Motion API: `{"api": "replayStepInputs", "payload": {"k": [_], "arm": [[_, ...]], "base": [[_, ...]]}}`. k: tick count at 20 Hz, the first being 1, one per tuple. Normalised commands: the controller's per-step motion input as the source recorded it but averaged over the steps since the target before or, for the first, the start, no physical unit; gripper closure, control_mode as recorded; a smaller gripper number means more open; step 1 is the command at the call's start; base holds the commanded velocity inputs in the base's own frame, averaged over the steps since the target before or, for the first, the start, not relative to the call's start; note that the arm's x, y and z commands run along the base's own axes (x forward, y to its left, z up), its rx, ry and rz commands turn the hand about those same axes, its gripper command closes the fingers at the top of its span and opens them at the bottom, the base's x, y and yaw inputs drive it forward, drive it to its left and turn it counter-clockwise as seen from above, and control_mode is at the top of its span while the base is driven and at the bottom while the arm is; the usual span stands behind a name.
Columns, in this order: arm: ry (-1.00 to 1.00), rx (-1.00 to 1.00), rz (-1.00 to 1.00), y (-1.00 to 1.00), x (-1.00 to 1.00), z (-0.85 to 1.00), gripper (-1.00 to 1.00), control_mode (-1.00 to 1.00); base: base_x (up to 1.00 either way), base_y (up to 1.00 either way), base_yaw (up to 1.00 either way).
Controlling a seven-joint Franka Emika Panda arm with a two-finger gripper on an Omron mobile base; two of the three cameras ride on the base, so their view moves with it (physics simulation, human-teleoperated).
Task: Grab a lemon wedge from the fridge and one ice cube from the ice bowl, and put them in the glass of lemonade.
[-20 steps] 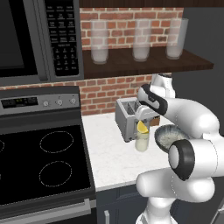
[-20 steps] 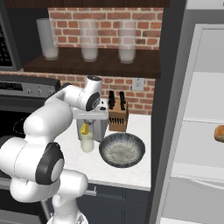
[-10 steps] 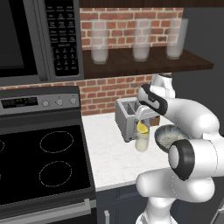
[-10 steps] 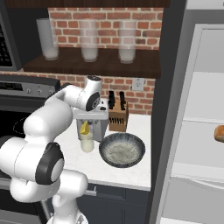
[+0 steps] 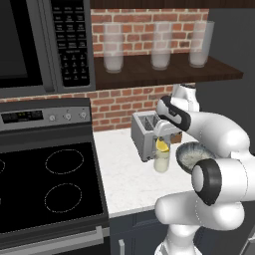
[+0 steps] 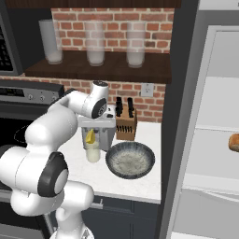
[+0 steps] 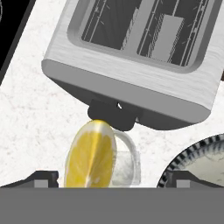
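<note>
My gripper (image 7: pixel 113 180) hangs just over the glass of lemonade (image 7: pixel 126 161), open, with its fingertips (image 7: pixel 42 177) spread wide to either side. The lemon wedge (image 7: pixel 89 154), bright yellow, stands on edge at the glass's mouth and touches neither finger. From the base views, the gripper (image 5: pixel 163 135) (image 6: pixel 94 127) is in front of the toaster, with the lemon wedge (image 5: pixel 162 145) (image 6: pixel 90 137) poking out of the glass (image 5: pixel 162 161) (image 6: pixel 93 152). The ice bowl (image 5: pixel 191 154) (image 6: pixel 130 160) (image 7: pixel 202 161) sits right beside the glass. The fridge (image 6: pixel 212 154) stands open at the right.
A silver toaster (image 5: pixel 145 133) (image 6: pixel 103 130) (image 7: pixel 135 57) stands directly behind the glass, with a knife block (image 6: pixel 126 125) to its right. The black stove (image 5: pixel 45 184) lies to the left. Three frosted glasses (image 5: pixel 160 46) line the shelf above. An orange-brown lump (image 6: pixel 233 142) rests on a fridge shelf.
The gripper's jaws have spread from shut to wide open, letting go of the lemon wedge at the glass. The arm has stayed where it was.
</note>
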Motion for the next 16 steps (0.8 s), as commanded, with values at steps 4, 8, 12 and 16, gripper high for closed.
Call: {"api": "replayStepInputs", "payload": {"k": [4,8,12,16], "arm": [[0.00,0.00,0.00,-0.04,-0.08,0.00,-1.00,-1.00],[0.00,0.00,0.00,-0.12,-0.28,0.00,-1.00,-1.00],[-0.02,0.03,0.00,-0.07,-0.32,0.00,-1.00,-1.00],[0.00,0.03,0.00,-0.16,-0.24,0.00,-1.00,-1.00]], "base": [[0.00,0.00,0.00],[0.00,0.00,0.00],[0.00,0.00,0.00],[0.00,0.00,0.00]]}}
